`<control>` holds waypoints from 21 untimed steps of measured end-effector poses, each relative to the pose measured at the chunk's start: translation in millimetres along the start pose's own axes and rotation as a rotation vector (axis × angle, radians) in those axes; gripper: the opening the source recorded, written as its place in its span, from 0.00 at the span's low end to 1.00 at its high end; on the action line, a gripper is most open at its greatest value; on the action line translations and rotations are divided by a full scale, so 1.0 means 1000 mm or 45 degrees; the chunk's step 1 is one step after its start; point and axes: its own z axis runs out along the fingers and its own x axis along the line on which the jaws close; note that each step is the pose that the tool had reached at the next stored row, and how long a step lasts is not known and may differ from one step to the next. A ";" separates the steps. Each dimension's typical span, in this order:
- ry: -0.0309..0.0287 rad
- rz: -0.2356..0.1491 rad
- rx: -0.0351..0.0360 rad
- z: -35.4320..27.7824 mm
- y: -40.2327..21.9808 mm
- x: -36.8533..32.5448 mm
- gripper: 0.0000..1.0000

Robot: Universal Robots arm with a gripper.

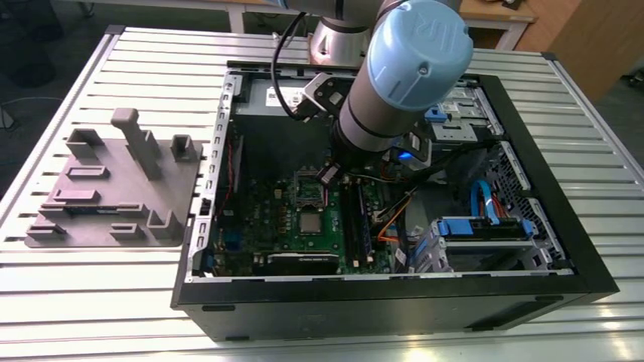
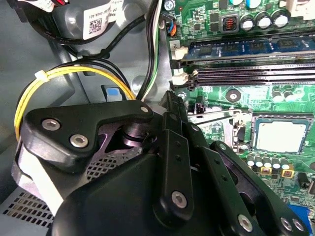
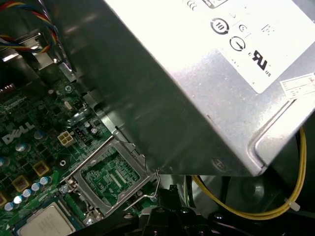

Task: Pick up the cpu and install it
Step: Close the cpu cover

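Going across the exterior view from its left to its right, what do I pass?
Grey plate with upright fixtures → green motherboard → cpu lying on the board → black memory sticks → blue drive bracket → right wall of the computer case.

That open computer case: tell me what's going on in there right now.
A single robot arm has reached down into the open computer case, its tool low over the motherboard. The cpu lies flat on the board, silver top up, and the tool is not touching it. Beside it the socket frame is hinged open. The grey plate sits outside the case, at the exterior view's left.
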 end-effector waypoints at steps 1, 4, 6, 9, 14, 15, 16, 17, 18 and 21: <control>-0.0001 0.000 -0.0001 0.0007 0.0002 -0.0003 0.10; -0.0003 0.000 -0.0003 0.0028 0.0004 -0.0008 0.10; -0.0008 0.000 -0.0007 0.0043 0.0002 -0.0008 0.10; -0.0014 0.000 -0.0012 0.0066 -0.0001 -0.0005 0.10; 0.0026 -0.002 0.0009 0.0074 0.0004 -0.0001 0.10; 0.0067 -0.002 0.0041 0.0074 0.0005 -0.0001 0.10; 0.0123 -0.002 0.0088 0.0073 0.0006 -0.0001 0.10; 0.0168 -0.002 0.0126 0.0074 0.0006 -0.0002 0.10; 0.0202 -0.002 0.0156 0.0075 0.0007 -0.0003 0.10; 0.0247 -0.002 0.0192 0.0074 0.0012 -0.0008 0.10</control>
